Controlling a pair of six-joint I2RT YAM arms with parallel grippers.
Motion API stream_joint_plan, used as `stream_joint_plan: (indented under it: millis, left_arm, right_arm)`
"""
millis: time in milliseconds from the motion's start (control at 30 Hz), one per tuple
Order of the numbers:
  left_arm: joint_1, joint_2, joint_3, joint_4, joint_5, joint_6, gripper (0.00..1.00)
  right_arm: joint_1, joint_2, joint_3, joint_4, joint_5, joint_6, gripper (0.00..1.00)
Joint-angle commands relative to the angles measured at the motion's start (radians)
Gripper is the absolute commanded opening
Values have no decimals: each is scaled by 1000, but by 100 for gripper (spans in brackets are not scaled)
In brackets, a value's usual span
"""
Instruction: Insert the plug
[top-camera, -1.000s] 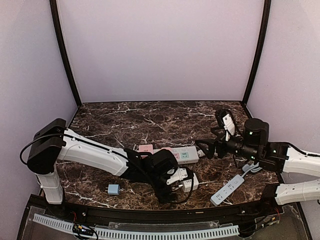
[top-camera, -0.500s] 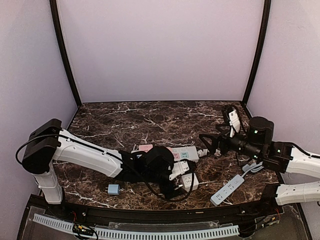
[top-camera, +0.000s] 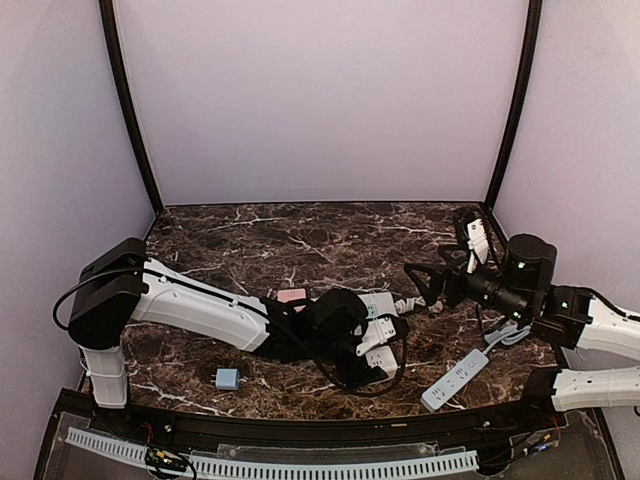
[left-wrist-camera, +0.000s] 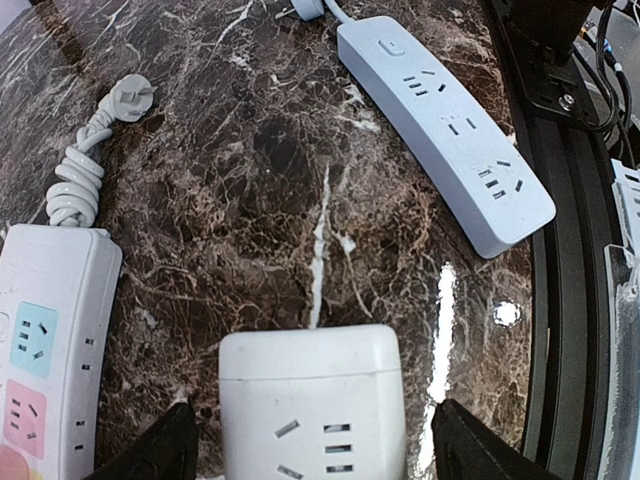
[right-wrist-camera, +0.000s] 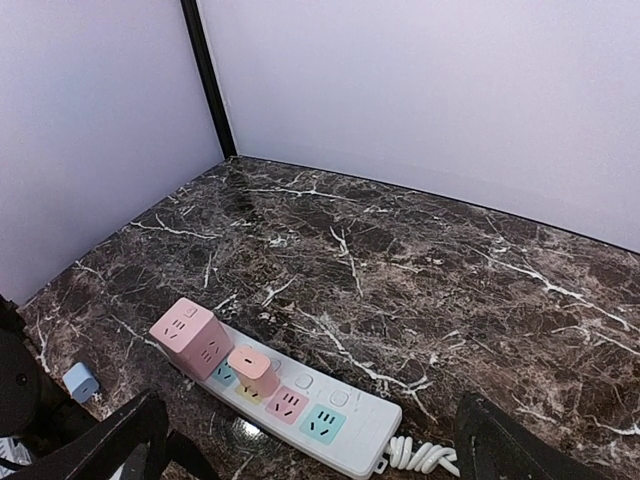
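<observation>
We show the left gripper (left-wrist-camera: 312, 420) wide astride a white square socket block (left-wrist-camera: 310, 380) (untouched), the right gripper (right-wrist-camera: 310, 408) gaping empty, the white coiled-cord plug (left-wrist-camera: 135, 97) just right of a pastel-socketed power strip (right-wrist-camera: 350, 425).

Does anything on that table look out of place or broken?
Nothing looks broken or spilled. A small blue cube lies alone near the front edge of the table, apart from everything else. The plug of the colourful strip lies loose, its cord coiled.

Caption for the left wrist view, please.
Left pincer open astride a white socket block; pale blue power strip lies beyond.
</observation>
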Motion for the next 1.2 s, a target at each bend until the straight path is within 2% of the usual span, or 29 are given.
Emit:
stream_joint_plan:
  millis: [0, 333, 667, 733, 967, 1167]
  left_arm:
    - [9, 8, 29, -70, 24, -11, 80]
    - [9, 25, 32, -117, 21, -17, 74]
    - [9, 41, 3, -13, 23, 4, 43]
    - [9, 37, -11, 10, 25, 15, 39]
    - [9, -60, -137, 201, -5, 104, 33]
    - [27, -153, -278, 463, -45, 216, 32]
  right_arm:
    - [-7, -18, -12, -6, 19, 18, 99]
    - [-7, -24, -17, -9, 22, 23, 99]
    - [-7, -25, -26, -5, 35, 40, 99]
    - [-7, -19, -24, -4, 53, 53, 99]
    - [-7, -23, 1, -38, 77, 197, 99]
    - [-7, -37, 68, -169, -28, 318, 99]
